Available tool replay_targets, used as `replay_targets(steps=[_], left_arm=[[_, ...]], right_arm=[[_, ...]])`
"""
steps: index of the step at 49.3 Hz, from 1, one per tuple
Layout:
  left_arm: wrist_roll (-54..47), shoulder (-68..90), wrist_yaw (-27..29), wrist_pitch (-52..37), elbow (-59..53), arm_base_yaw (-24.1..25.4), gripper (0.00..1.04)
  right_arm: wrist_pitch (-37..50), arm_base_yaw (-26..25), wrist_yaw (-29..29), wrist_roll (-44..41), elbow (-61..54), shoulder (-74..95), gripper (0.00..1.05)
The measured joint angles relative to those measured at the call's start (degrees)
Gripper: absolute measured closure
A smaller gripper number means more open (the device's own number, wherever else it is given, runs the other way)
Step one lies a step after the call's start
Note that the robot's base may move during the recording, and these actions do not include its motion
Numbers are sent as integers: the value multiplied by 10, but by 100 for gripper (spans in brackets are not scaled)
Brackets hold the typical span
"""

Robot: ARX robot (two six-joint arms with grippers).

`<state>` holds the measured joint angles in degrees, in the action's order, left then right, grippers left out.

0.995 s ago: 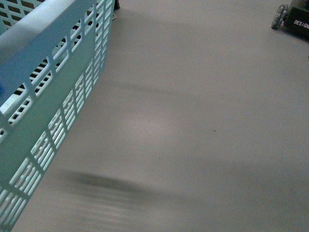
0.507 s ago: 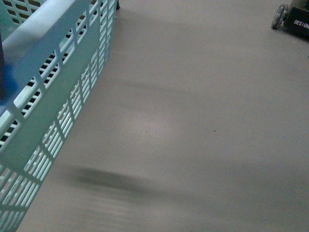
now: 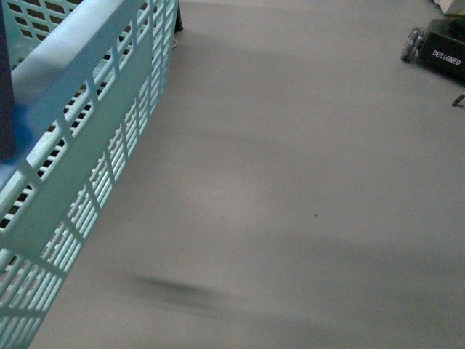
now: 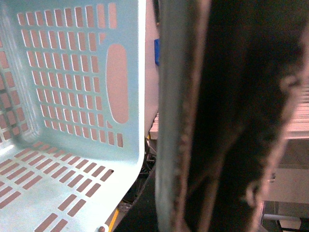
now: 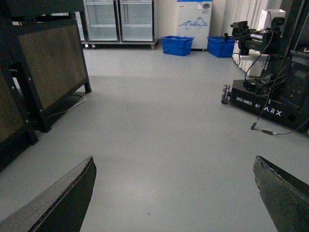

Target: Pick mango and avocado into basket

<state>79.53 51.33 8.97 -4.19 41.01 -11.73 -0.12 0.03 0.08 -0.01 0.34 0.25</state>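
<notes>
Front: basket off to left, lattice wall up close; bare grey floor elsewhere. No mango, no avocado in sight.

Left wrist: looks into basket, close by left claw; no fruit on visible bottom. Dark blur blocks half the pic, so can't tell left claw's state.

Right wrist: right claw spread wide, nothing btwn fingers, open floor ahead. Fruit direction, long axis, nearer arm: unknown. Prob. search first.

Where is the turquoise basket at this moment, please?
In the front view the basket fills the left edge, with the grey floor to its right. The left wrist view shows its inside, with no fruit in the part that shows.
</notes>
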Motion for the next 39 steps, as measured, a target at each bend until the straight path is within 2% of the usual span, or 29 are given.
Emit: replay_targets(steps=[39], left_arm=[[0, 0, 0, 0, 0, 0, 96]], right_arm=[[0, 0, 0, 0, 0, 0, 8]])
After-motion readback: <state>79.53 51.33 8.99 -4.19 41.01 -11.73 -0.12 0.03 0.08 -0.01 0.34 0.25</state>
